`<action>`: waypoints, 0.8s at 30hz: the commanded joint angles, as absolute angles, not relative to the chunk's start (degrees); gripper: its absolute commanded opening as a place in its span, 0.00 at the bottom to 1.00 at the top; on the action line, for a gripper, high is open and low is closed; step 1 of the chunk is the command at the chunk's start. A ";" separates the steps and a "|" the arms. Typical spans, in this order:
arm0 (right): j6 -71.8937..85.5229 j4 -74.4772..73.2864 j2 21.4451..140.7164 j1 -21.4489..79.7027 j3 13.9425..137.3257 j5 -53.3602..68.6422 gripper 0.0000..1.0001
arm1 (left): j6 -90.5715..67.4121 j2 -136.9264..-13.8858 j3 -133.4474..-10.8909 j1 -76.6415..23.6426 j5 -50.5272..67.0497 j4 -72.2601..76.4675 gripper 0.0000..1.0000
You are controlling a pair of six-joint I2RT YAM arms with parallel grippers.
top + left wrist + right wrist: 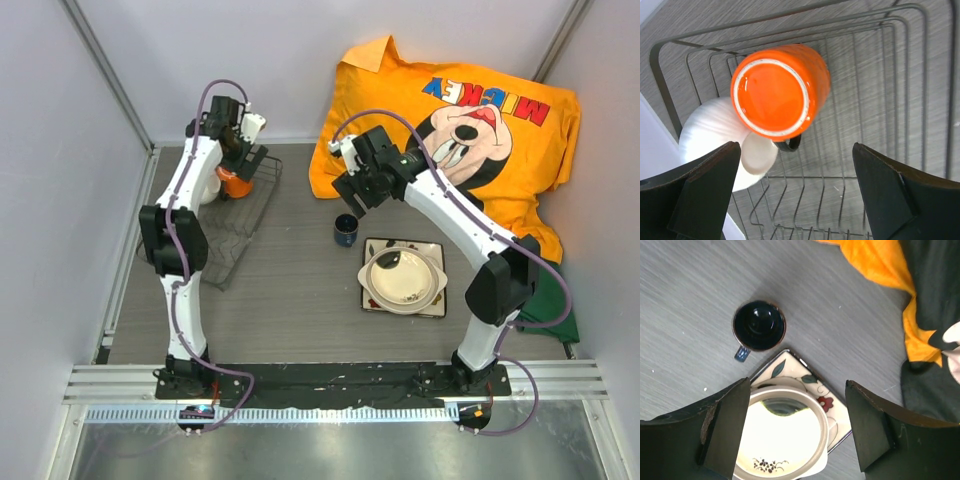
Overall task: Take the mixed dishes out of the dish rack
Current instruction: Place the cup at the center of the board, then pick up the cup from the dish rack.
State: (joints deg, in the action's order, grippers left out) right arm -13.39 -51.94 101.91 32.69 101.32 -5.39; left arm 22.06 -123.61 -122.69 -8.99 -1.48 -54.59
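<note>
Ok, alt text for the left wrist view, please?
An orange mug sits in the dark wire dish rack, one round end facing the camera, with a small white bowl partly behind it on the left. The left tool hangs above them, its fingers wide apart and holding nothing.

Left end effector (795, 147), right end effector (797, 385) — spread.

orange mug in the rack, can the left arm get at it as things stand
Probably yes: the left pincer hangs open right above the orange mug, upside down in the dish rack, with nothing between. The small white bowl sits close beside it.
</note>
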 commanded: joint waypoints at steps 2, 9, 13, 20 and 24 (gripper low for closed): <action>-13.62 -49.49 97.83 33.05 97.39 -6.07 0.81 | 23.91 -127.78 -129.45 -9.05 -5.89 -57.13 1.00; -13.97 -48.43 95.28 33.05 93.69 -6.15 0.81 | 23.64 -130.69 -132.71 -8.26 -5.71 -56.52 1.00; -14.06 -48.16 94.92 33.05 92.37 -5.89 0.81 | 23.47 -131.57 -133.77 -8.17 -5.71 -56.51 1.00; -14.06 -47.72 94.75 33.05 91.32 -5.98 0.81 | 22.50 -130.53 -131.15 -6.42 -1.94 -57.04 1.00; -14.06 -47.55 94.83 33.05 91.06 -5.89 0.81 | 22.41 -127.01 -125.00 -5.54 -0.35 -55.03 1.00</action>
State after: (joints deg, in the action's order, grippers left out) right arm -13.43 -49.56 97.49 32.69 90.96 -5.43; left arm 22.83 -131.04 -129.49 -6.76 -2.66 -55.94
